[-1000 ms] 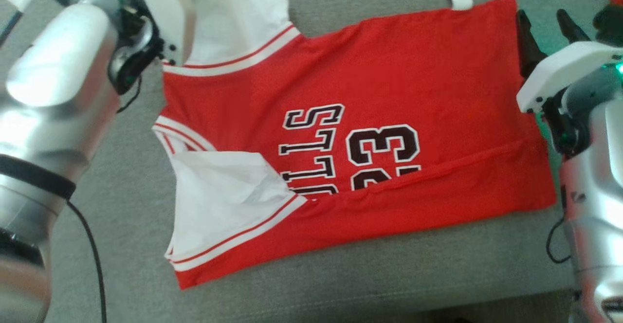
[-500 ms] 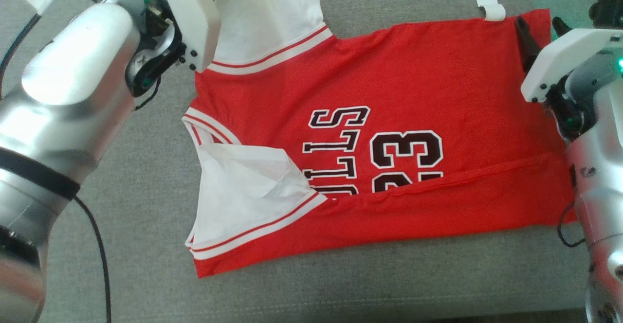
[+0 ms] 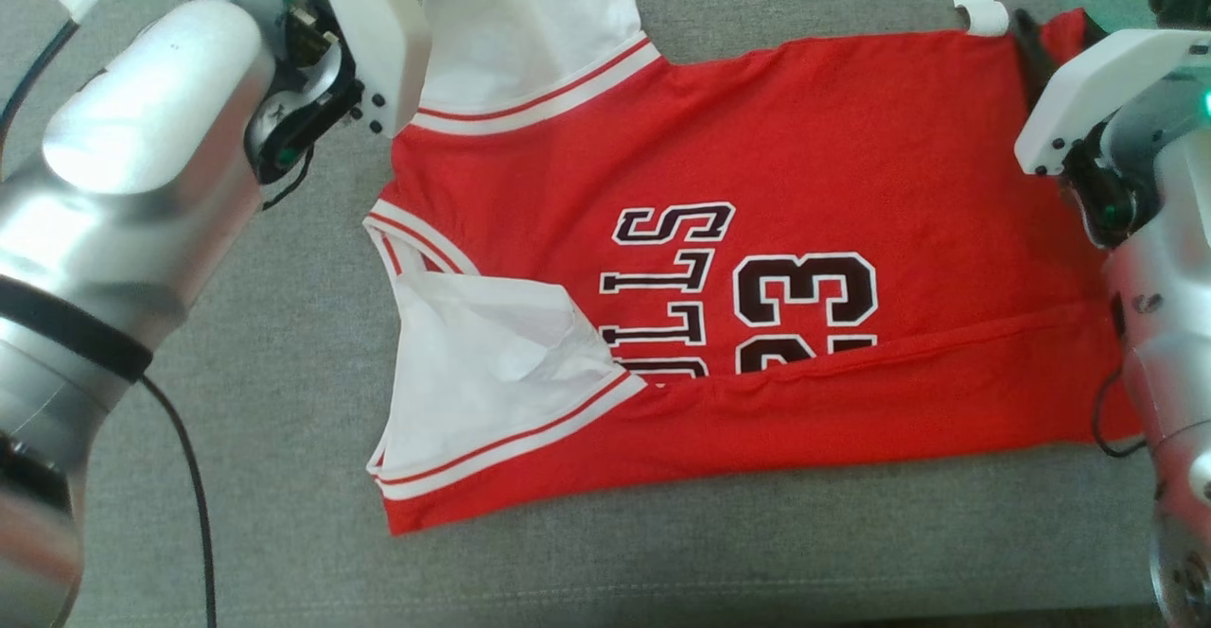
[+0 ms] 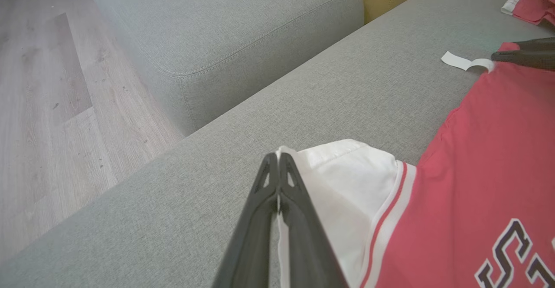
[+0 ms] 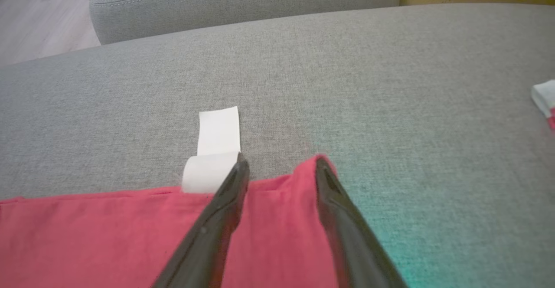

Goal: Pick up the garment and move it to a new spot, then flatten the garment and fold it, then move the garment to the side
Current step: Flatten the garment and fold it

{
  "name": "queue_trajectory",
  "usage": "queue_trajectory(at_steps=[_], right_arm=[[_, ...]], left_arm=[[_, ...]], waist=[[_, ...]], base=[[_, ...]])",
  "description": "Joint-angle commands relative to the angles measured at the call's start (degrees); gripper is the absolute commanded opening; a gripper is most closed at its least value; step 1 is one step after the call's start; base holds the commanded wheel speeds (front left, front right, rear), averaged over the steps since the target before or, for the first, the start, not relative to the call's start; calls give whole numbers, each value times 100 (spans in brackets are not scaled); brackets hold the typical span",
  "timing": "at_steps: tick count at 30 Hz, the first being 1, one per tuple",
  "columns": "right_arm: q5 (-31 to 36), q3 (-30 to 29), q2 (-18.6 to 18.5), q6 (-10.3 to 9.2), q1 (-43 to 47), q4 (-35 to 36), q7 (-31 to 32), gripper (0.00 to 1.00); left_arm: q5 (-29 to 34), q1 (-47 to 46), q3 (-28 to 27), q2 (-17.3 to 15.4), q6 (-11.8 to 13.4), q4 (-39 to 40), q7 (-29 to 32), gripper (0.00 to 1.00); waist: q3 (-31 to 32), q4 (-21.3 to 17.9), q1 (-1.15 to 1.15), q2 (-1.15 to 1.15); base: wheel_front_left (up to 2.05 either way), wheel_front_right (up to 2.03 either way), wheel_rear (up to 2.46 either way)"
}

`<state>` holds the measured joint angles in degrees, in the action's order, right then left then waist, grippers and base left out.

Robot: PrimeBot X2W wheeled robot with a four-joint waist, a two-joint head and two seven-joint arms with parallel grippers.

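**Reaching the jersey at sleeve and hem**

Red jersey [image 3: 804,165] lies spread on the grey sofa cushion [image 3: 236,439]. The black "23" and lettering face up. Its near long edge is folded over onto the print.

My left pincer [image 4: 277,168] is closed, tips together on the edge of the far white sleeve [image 4: 347,179]. A sliver of white cloth shows between the fingers.

My right pincer [image 5: 282,166] has its fingers apart, straddling the far hem corner. Red cloth lies between them, and the corner's tip rises against one finger.

A white label [image 5: 217,145] sticks out from the hem and touches the other fingertip.

The near sleeve [image 3: 482,373] lies crumpled over the jersey's front, beside the lettering.
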<state>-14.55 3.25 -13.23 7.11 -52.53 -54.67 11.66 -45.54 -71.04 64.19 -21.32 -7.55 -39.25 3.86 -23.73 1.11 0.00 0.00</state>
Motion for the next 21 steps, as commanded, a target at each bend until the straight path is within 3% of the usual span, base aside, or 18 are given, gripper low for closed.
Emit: queue_trajectory(at_steps=[1,3,4,5,12,21], right_arm=[[-22,89,-22,37,-185,116,-99,62],[-16,100,-40,37,-236,38,-158,34],[-10,101,-52,37,-259,-2,-186,13],[-5,103,-62,37,-283,-41,-213,0],[13,81,-95,37,-449,-246,-384,0],[-143,-184,-226,37,-722,-406,-886,0]], left_arm=[[-41,-433,-180,-221,7,53,-71,0],[-63,-450,-137,-223,7,19,-99,0],[-74,-457,-118,-220,7,1,-109,0],[-84,-465,-100,-219,7,-17,-121,0],[-68,-537,17,-248,7,-98,-309,0],[181,-891,-149,-287,153,-443,-1256,0]], waist=[[-1,0,0,0],[-1,1,0,0],[0,2,0,0],[2,3,0,0],[19,-19,0,0],[116,-55,0,0]], base=[[0,0,0],[0,0,0],[0,0,0],[0,0,0],[0,0,0],[0,0,0]])
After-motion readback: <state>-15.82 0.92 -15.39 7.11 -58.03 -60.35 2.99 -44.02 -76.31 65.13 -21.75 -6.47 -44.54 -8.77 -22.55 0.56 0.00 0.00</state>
